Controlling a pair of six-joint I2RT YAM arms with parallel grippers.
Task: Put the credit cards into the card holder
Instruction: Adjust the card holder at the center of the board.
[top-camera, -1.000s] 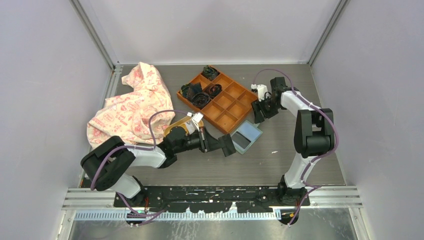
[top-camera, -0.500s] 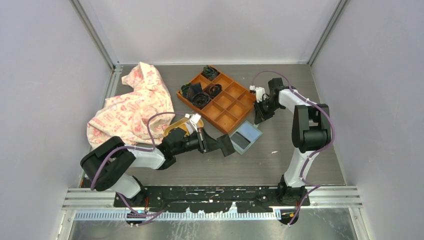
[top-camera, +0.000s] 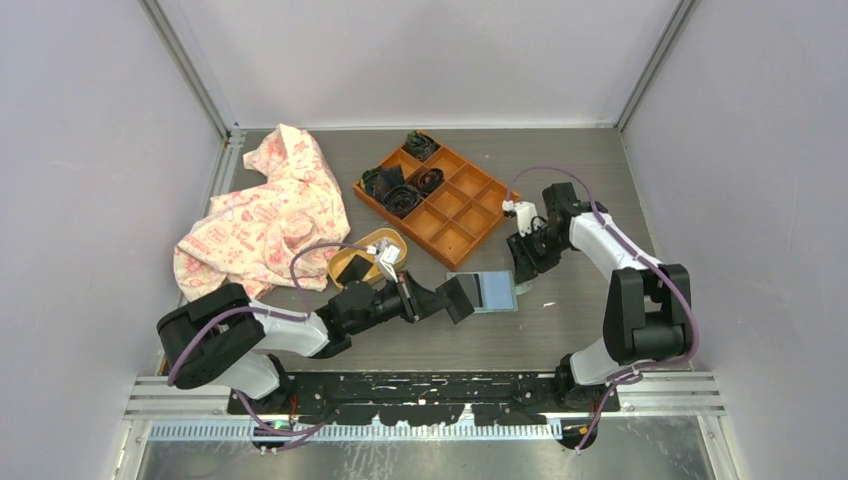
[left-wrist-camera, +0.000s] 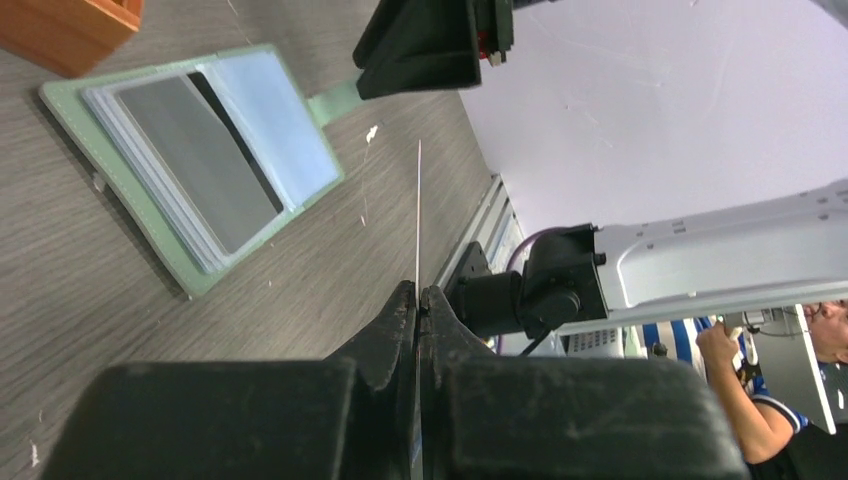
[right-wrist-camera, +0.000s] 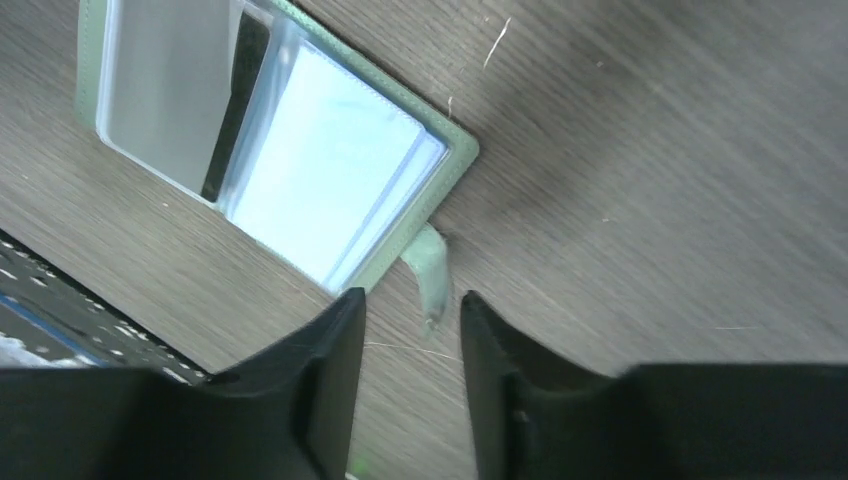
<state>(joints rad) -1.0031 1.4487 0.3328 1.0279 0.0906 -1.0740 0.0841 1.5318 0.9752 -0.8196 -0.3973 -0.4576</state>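
The card holder (top-camera: 492, 290) lies open and flat on the table, sage green with clear sleeves (left-wrist-camera: 200, 150), (right-wrist-camera: 330, 190). Its closing tab (right-wrist-camera: 430, 275) points out between the spread fingers of my right gripper (right-wrist-camera: 412, 300), (top-camera: 522, 280), which is open just above the table. My left gripper (left-wrist-camera: 418, 292), (top-camera: 445, 298) is shut on a thin credit card (left-wrist-camera: 418, 200) seen edge-on, dark from above (top-camera: 462, 298), held just left of the holder. Another black card (top-camera: 352, 268) sits in the yellow dish (top-camera: 385, 240).
An orange twelve-compartment tray (top-camera: 455, 215) with dark items in its far cells stands behind the holder. A patterned cloth (top-camera: 265, 215) is heaped at the left. The right gripper's body (left-wrist-camera: 430, 45) shows at the top of the left wrist view.
The right gripper has come from beside the orange tray to the holder's tab. The holder has shifted nearer and turned squarer. The left gripper with its card moved slightly nearer.
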